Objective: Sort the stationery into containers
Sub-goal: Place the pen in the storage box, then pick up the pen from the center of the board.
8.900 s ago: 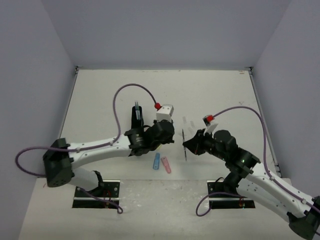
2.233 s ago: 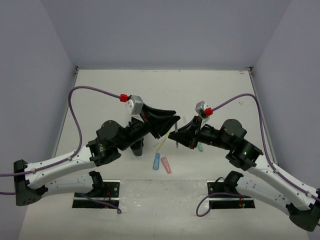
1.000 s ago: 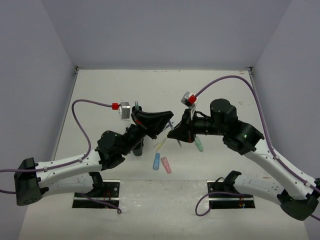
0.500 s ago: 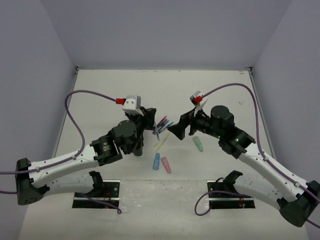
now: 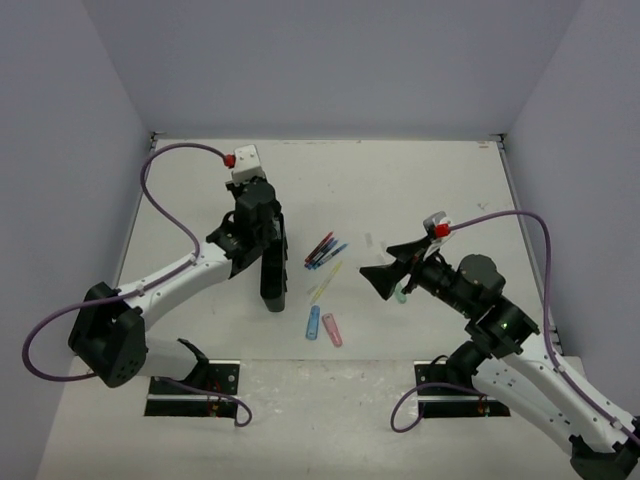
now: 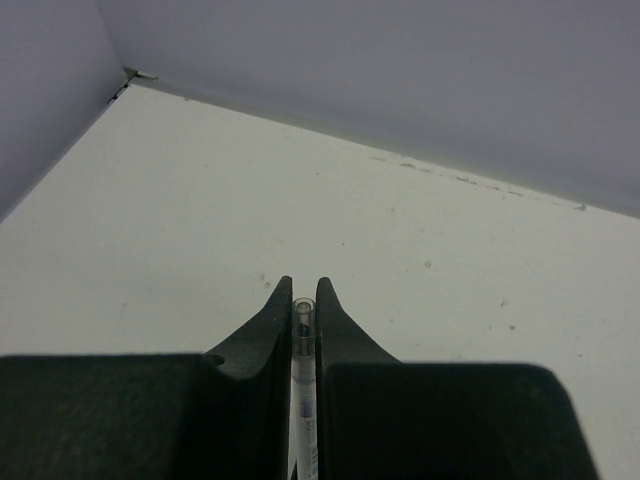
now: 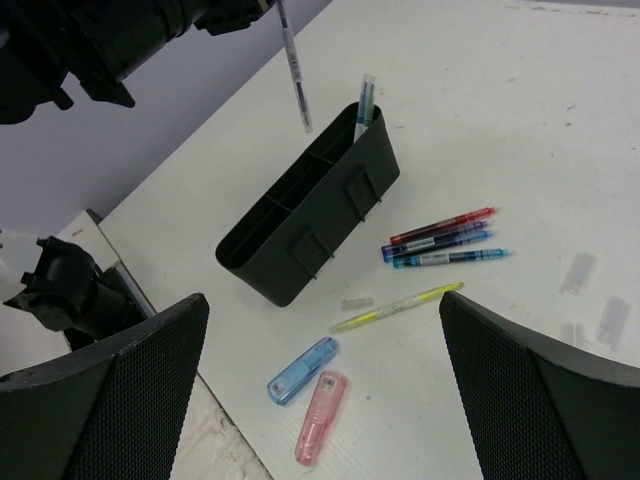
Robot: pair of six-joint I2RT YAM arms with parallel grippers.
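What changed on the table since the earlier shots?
The right gripper opened and drew back right; red and blue pens now lie beside the organiser. The left gripper, shut on a clear pen, swung above it. Blue piece and pink piece stayed put.

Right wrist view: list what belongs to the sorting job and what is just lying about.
Job: organiser, held pen, pen in organiser, three loose pens, yellow pen, blue piece, pink piece.
Lying about: small clear bit, pale patches.
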